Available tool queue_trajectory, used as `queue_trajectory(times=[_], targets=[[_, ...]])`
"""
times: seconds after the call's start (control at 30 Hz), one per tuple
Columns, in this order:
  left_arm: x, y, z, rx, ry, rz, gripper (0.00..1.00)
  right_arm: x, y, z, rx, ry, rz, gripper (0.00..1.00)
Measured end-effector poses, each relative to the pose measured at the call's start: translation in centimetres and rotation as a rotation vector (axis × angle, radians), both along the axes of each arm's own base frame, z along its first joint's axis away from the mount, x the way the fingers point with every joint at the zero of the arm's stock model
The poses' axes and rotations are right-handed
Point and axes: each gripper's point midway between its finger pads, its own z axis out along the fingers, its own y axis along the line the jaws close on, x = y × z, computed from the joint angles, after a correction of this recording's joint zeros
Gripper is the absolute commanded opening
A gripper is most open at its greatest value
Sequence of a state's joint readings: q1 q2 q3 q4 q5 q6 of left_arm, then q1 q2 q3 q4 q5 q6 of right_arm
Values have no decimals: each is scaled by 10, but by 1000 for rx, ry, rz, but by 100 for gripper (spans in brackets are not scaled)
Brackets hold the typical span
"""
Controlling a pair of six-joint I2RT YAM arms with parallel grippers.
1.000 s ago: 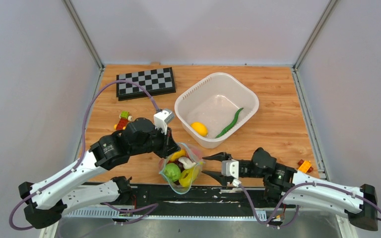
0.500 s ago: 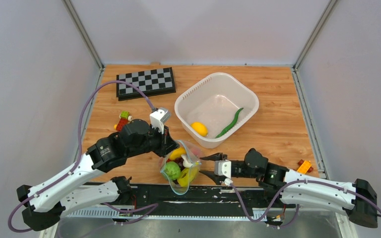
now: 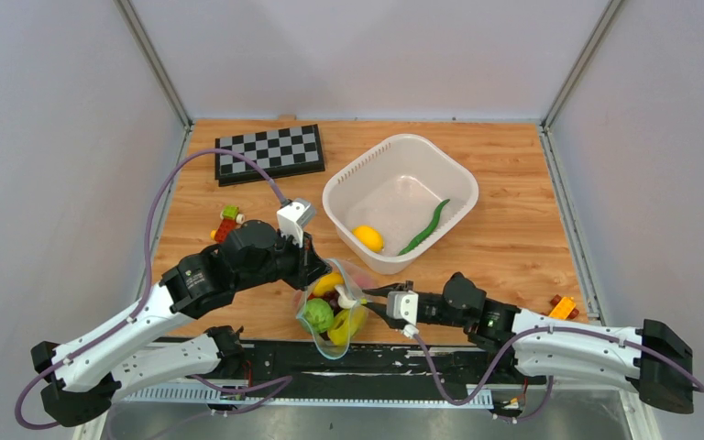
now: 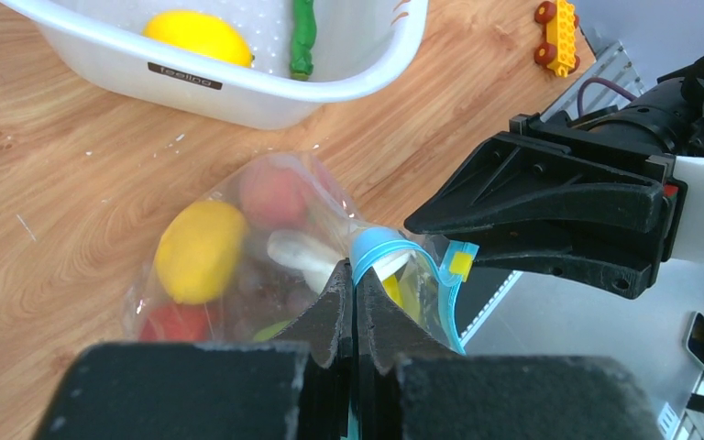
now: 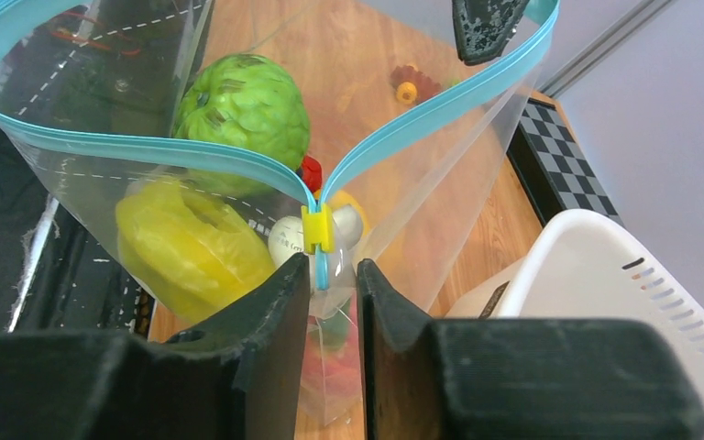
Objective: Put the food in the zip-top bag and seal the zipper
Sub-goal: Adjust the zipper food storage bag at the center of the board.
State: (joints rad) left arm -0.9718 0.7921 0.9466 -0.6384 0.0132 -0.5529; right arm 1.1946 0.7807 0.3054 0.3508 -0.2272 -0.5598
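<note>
Currently the task is partly complete. The clear crinkly zip-top bag (image 3: 330,316) already contains several plastic food items, among them a green knobbly fruit (image 5: 243,105), a yellow lemon (image 4: 200,250) and a pink peach (image 4: 275,192). The bag hangs between the two claws. The left gripper (image 4: 355,275) is clamped shut on one end of the thin teal-blue zipper strip (image 5: 147,151), with the bag body just ahead of its fingertips. The right gripper (image 5: 330,275) straddles the opposite end of the strip, directly below the small yellow slider tab (image 5: 317,227). Its jaws stand close together with the strip between them. A slim gap shows at the tips, so it cannot be told whether they are pinching the strip. Beyond the right claw the two halves of the zipper spread apart in a wide V, so the mouth is unsealed. Two food items lie outside the bag, in the white perforated plastic basket (image 4: 266,92) beyond both claws: a second yellow lemon (image 3: 368,238) and a long green chili (image 3: 426,226). Judged from this layout, closing the zipper along its full length is the outstanding step.
</note>
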Motion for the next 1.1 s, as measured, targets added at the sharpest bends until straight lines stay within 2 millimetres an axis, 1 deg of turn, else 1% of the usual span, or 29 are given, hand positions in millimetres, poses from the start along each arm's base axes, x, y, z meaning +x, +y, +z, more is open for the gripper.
queue_trajectory(times=[0.07,0.2,0.3,0.37,0.43,0.47,0.5,0.53,0.6,0.7,0.77,0.83,0.97,1.03,1.1], targets=[[0,0,0,1,0,0,0,1,0,0,3,-2,-7,18],[1,0,0,2,-1,3,1,2,-3,2,13,-16,-15,1],[3,2,0,7,-8,17,11,2,-6,9,37,-27,-20,0],[3,4,-1,13,-10,24,23,2,-8,14,53,-33,-26,0],[4,6,-3,24,-14,27,40,3,-10,17,60,-36,-29,0],[4,8,-4,33,-17,29,48,3,-10,17,61,-37,-31,0],[4,10,-6,45,-17,31,52,3,-11,17,61,-37,-33,0],[4,11,-8,61,-22,27,59,4,-11,17,59,-36,-37,0],[3,17,-15,104,-17,24,75,5,-12,15,52,-31,-45,0],[-1,28,-20,168,-24,4,88,8,-13,13,50,-21,-58,0],[-5,35,-19,199,-33,-15,95,11,-13,12,47,-12,-71,0],[-10,43,-14,219,-50,-40,98,16,-14,9,39,2,-91,0],[-25,58,-3,234,-74,-98,97,24,-16,2,25,32,-127,0],[-32,63,-3,244,-69,-126,98,27,-17,0,22,46,-140,0],[-40,67,-8,267,-53,-167,100,30,-17,-1,21,62,-157,0]])
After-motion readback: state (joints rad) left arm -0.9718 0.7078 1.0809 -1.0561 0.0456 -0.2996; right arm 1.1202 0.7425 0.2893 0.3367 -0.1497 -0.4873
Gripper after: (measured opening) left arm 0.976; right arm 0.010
